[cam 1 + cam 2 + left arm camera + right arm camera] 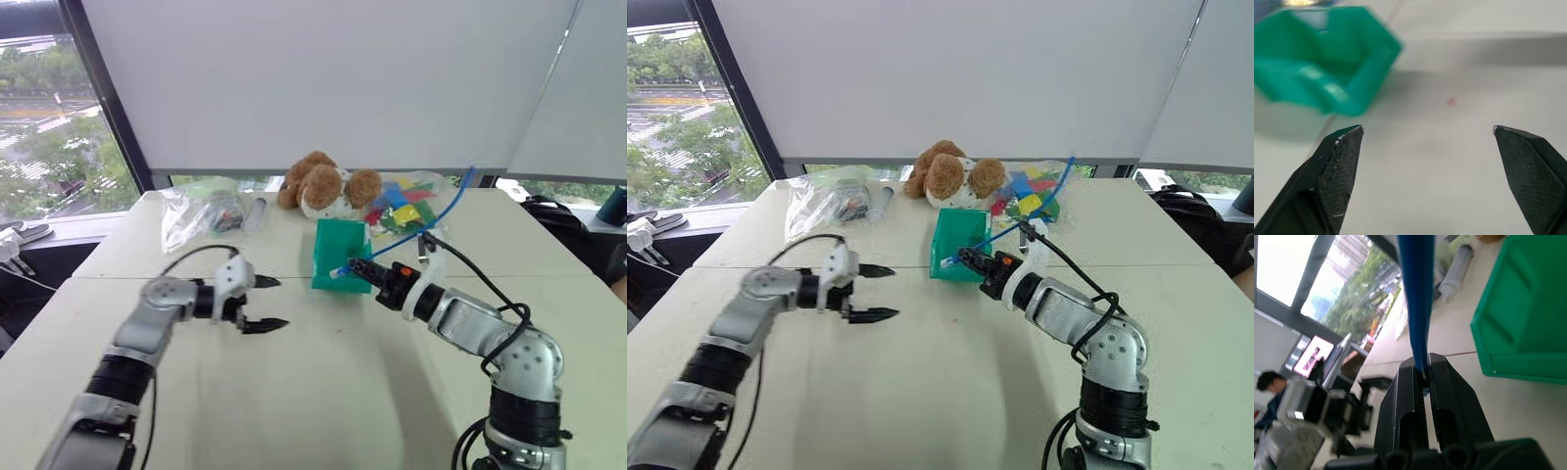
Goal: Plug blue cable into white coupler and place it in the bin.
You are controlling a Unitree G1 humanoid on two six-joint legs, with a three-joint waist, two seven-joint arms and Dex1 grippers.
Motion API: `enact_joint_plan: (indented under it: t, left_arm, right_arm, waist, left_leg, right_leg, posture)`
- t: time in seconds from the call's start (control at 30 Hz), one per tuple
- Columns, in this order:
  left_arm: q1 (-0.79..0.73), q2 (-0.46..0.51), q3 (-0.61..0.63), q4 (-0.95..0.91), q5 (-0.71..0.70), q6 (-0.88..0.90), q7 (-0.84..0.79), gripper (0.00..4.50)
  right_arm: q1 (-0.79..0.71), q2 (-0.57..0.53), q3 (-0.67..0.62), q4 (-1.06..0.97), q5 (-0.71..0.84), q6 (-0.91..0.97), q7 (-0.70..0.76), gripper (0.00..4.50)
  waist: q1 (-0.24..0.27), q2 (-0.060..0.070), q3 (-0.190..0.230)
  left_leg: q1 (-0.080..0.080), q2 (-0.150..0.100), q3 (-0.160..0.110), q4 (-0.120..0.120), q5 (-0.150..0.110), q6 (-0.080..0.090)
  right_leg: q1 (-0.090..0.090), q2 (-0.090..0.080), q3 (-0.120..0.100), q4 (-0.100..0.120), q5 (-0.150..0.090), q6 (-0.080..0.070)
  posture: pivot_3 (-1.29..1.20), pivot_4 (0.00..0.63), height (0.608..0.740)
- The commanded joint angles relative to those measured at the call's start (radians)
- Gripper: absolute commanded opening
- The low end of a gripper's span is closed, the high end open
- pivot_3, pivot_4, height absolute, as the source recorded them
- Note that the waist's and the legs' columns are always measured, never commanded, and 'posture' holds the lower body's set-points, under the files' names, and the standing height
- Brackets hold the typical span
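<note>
Head views: right gripper [359, 266] pinched shut on the blue cable [431, 221], plug end hanging at the bin [338, 257] front rim; coupler too small to tell. Risk: cable's long free tail could drag it back out after release. Left wrist view: left gripper [1427, 132] wide open, empty, near the bin. Right wrist view: arm roughly level, cable clamped between the fingertips, bin just beside.
</note>
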Motion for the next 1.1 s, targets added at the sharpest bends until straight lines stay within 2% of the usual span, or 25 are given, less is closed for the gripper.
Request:
enact_joint_plan:
  t: [0.03, 0.13, 0.3, 0.7, 0.93, 1.03, 1.1]
  left_arm:
    - [0.01, 0.076, 0.079, -0.004, -0.015, -0.003, 0.016, 4.46]
    - [0.035, 0.12, 0.103, 0.062, -0.005, -0.029, 0.016, 4.46]
    - [0.031, 0.125, 0.103, 0.217, 0.011, -0.115, 0.003, 4.46]
    - [-0.134, 0.022, 0.059, 0.713, 0.115, -0.341, 0.0, 4.46]
    - [-0.199, -0.016, 0.054, 0.862, 0.158, -0.405, 0.008, 4.46]
    - [-0.211, -0.027, 0.056, 0.892, 0.168, -0.418, 0.016, 3.6]
    - [-0.215, -0.029, 0.057, 0.903, 0.17, -0.424, 0.018, 2.55]
  right_arm:
    - [-0.014, -0.015, 0.045, -0.031, -0.008, -0.03, 0.048, 0.0]
    - [-0.019, -0.024, 0.076, -0.017, -0.031, -0.049, 0.08, 0.0]
    - [-0.032, -0.035, 0.104, -0.001, -0.057, -0.07, 0.12, 0.0]
    - [-0.028, -0.048, 0.112, -0.026, -0.064, -0.077, 0.134, 0.0]
    - [-0.021, -0.053, 0.109, -0.042, -0.059, -0.071, 0.124, 0.0]
    - [-0.017, -0.056, 0.108, -0.051, -0.056, -0.068, 0.119, 0.0]
    - [-0.016, -0.055, 0.108, -0.053, -0.055, -0.068, 0.117, 0.0]
  waist:
    - [0.0, 0.0, 0.0]
    - [0.001, 0.0, 0.0]
    - [0.004, 0.0, 0.0]
    - [0.004, -0.001, 0.0]
    - [0.003, -0.001, 0.0]
    - [0.003, -0.001, 0.0]
    - [0.003, -0.001, 0.0]
  left_leg:
    - [0.0, 0.0, 0.0, 0.0, 0.0, 0.0]
    - [0.0, 0.0, 0.0, 0.0, 0.0, 0.0]
    - [0.0, 0.0, 0.0, 0.0, 0.0, 0.0]
    - [0.0, -0.001, 0.0, 0.0, 0.0, 0.0]
    - [0.0, 0.0, 0.0, 0.0, 0.0, 0.0]
    - [0.0, 0.0, 0.0, 0.0, 0.0, 0.0]
    - [0.0, -0.001, 0.0, 0.0, 0.0, 0.0]
  right_leg:
    - [0.0, 0.0, 0.0, 0.0, 0.0, 0.0]
    - [0.0, 0.0, 0.0, 0.0, 0.0, 0.0]
    - [0.0, -0.001, 0.0, 0.0, 0.0, 0.0]
    - [0.0, -0.001, -0.001, 0.0, 0.0, 0.0]
    - [0.0, 0.0, -0.001, 0.0, 0.0, 0.0]
    - [0.0, 0.0, -0.001, 0.0, 0.0, 0.0]
    - [0.0, -0.001, -0.001, 0.0, 0.0, 0.0]
  posture:
    - [0.0, 0.15, 0.74]
    - [0.0, 0.15, 0.74]
    - [0.0, 0.15, 0.74]
    - [0.0, 0.15, 0.74]
    - [0.0, 0.15, 0.74]
    - [0.0, 0.15, 0.74]
    - [0.0, 0.15, 0.74]
